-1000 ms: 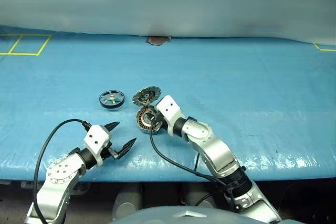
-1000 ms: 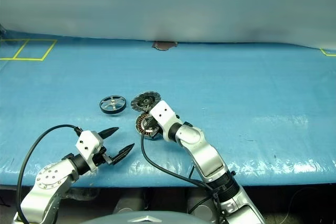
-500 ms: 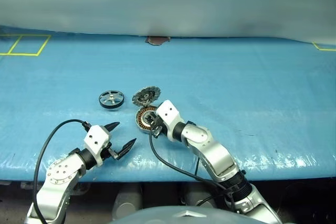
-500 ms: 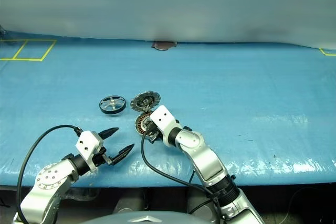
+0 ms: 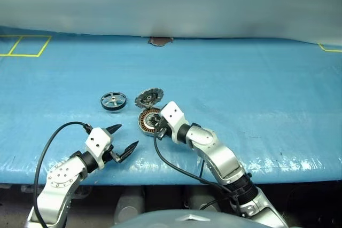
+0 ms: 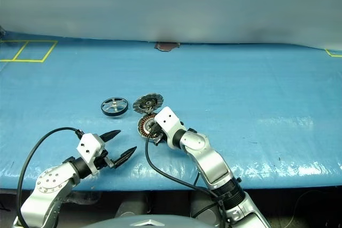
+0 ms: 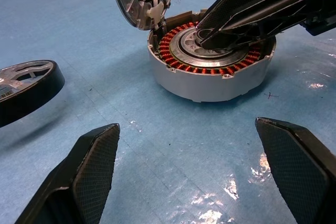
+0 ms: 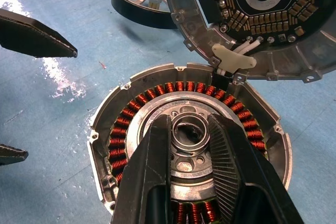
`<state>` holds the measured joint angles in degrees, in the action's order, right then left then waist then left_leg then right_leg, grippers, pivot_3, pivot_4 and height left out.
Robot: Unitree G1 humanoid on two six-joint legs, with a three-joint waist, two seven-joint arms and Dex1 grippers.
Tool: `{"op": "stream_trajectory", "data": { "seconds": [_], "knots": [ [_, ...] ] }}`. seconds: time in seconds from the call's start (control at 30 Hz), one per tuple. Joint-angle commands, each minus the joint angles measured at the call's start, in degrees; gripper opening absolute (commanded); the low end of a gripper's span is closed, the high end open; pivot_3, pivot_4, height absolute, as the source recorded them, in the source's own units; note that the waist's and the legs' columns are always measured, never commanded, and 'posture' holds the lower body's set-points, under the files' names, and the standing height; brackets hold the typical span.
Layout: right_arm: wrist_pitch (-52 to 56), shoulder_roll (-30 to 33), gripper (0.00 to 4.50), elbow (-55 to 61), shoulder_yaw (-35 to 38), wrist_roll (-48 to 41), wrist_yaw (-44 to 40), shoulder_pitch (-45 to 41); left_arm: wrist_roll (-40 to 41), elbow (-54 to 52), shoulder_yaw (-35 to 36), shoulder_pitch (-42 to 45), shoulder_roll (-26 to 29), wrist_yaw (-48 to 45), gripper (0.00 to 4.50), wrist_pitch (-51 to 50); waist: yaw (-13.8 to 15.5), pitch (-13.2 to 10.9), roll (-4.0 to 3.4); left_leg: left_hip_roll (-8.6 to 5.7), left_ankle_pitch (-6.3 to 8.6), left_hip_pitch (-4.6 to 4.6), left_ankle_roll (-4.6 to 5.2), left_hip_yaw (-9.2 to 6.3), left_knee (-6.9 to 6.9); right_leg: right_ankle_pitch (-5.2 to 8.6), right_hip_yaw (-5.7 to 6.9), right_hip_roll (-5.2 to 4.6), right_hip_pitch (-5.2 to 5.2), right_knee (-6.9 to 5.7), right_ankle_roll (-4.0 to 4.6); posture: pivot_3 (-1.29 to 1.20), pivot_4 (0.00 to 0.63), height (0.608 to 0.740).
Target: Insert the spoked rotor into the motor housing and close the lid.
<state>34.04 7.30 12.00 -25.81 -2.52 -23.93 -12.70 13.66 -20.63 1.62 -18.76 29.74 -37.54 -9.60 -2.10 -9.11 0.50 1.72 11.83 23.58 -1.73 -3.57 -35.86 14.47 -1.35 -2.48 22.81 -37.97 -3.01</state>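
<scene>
The right claw [image 8: 191,145] is seen part-open around the central bearing of the round silver copper-wound motor housing [image 8: 131,129]. The black-rimmed spoked rotor [image 5: 114,101], beyond the wide-open, empty left claw [image 5: 124,138], should be gripped by its rim.

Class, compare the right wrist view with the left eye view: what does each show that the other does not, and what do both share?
Right wrist view alone: the circuit board inside the raised lid, and the right gripper fingers set either side of the central bearing in the motor housing. Left eye view alone: the yellow tape square at the far left of the blue table, and the left gripper whole, open. Both: housing, open lid, and the spoked rotor lying apart.
</scene>
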Motion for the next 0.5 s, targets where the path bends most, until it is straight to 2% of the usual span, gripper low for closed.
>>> {"op": "stream_trajectory", "data": {
  "seconds": [0.03,0.17,0.27,0.33,0.5],
  "knots": [
    [0.47,-1.2,1.41,2.71,1.54,-2.04,-0.3,0.4,0.29,-0.85,0.75,0.08,0.06,-0.01,4.5,0.76,0.01,0.0,0.0,0.0,0.0,0.0,0.0,0.0,0.0,0.0,0.0,0.0,0.0,0.0,0.0,0.0,0.15,0.74],
    [3.08,-2.04,1.41,7.3,3.32,-5.82,-1.8,-0.2,0.28,-0.79,0.82,-0.02,0.05,0.03,4.5,0.77,0.0,0.0,0.0,0.0,0.0,0.02,0.0,0.0,0.0,0.0,0.0,0.0,0.02,0.0,0.0,0.0,0.15,0.74],
    [4.98,-2.49,0.82,9.58,4.36,-6.82,-0.83,-0.72,0.3,-0.72,0.82,-0.05,0.05,0.02,4.5,0.76,0.0,0.0,0.0,0.0,0.0,0.02,0.0,-0.01,0.01,0.0,0.0,0.0,0.02,0.0,0.0,0.0,0.15,0.74],
    [5.74,-2.23,0.16,10.16,4.22,-6.38,-0.12,-0.87,0.32,-0.68,0.82,-0.07,0.06,-0.03,4.5,0.78,0.01,0.0,0.0,0.0,0.0,0.01,0.0,-0.01,0.0,0.0,0.0,0.0,0.01,0.0,0.0,0.0,0.15,0.74],
    [6.45,0.98,0.07,10.62,0.32,-1.03,1.78,-2.42,0.37,-0.5,0.66,0.05,0.04,-0.2,4.5,0.79,0.01,0.0,-0.01,-0.01,0.0,0.02,0.0,0.01,0.0,0.0,0.0,-0.01,0.03,0.01,0.0,0.0,0.15,0.74]
  ]
}}
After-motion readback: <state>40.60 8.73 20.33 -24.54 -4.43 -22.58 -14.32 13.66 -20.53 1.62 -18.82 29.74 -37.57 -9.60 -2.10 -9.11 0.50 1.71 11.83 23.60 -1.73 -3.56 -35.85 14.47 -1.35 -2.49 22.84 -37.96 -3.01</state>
